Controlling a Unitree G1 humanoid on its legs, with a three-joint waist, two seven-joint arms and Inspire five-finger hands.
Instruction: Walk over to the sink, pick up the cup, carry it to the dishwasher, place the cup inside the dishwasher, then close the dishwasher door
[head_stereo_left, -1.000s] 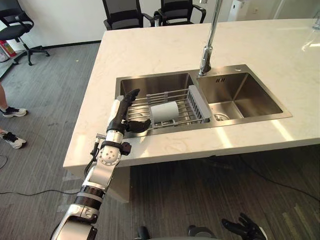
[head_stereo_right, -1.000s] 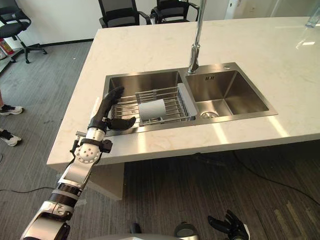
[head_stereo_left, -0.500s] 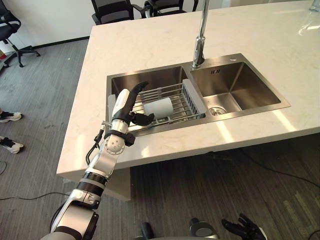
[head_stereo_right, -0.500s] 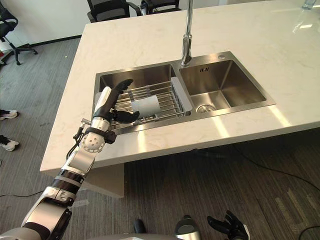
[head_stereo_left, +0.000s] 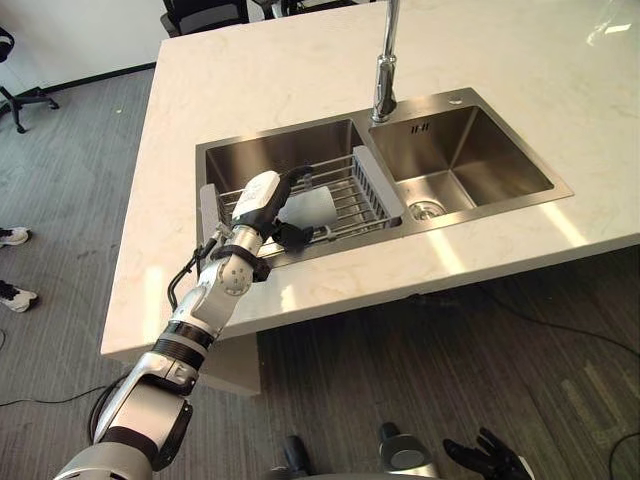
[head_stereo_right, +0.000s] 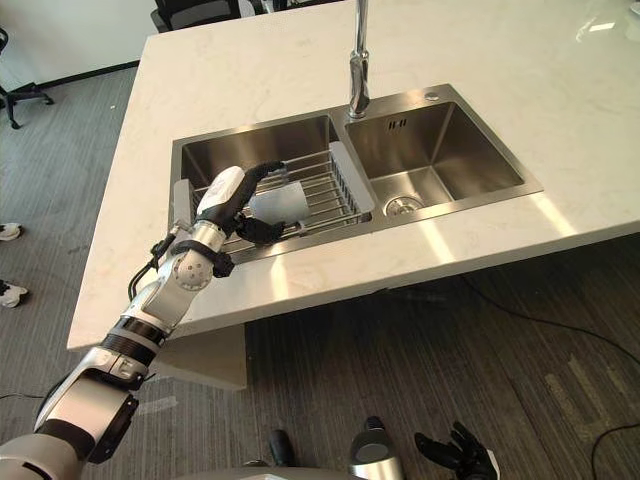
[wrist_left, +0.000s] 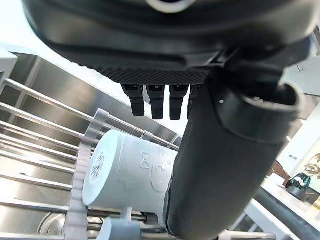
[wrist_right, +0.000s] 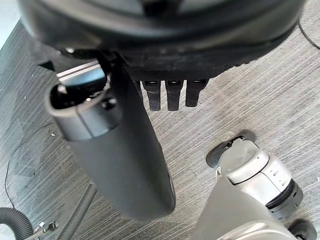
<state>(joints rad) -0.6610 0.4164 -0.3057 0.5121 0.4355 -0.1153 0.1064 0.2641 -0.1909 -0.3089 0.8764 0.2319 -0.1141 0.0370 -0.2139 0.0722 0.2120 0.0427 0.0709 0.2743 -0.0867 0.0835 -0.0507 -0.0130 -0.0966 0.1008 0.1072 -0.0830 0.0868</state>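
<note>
Sink rack (head_stereo_left: 350, 200) holds cup (wrist_left: 130, 172); wrist view shows left robot hand (wrist_left: 225, 160) spread around it.

Desk (head_stereo_left: 250, 80) ahead of me, two-basin sink (head_stereo_left: 470, 165) set in it, faucet (head_stereo_left: 385, 70) behind the divide between the basins. Rack (head_stereo_left: 345, 200) sits across the left basin, and the cup (head_stereo_left: 310, 208) lies on its side on the rack. My left hand (head_stereo_left: 258, 200) arches over the cup from its left, thumb on the near side; probably touching, hard to say. Right hand (head_stereo_left: 488, 458) hangs low at my right. Chair (head_stereo_left: 205, 12) behind the desk, a person's shoes (head_stereo_left: 12, 236) on the floor far left.
</note>
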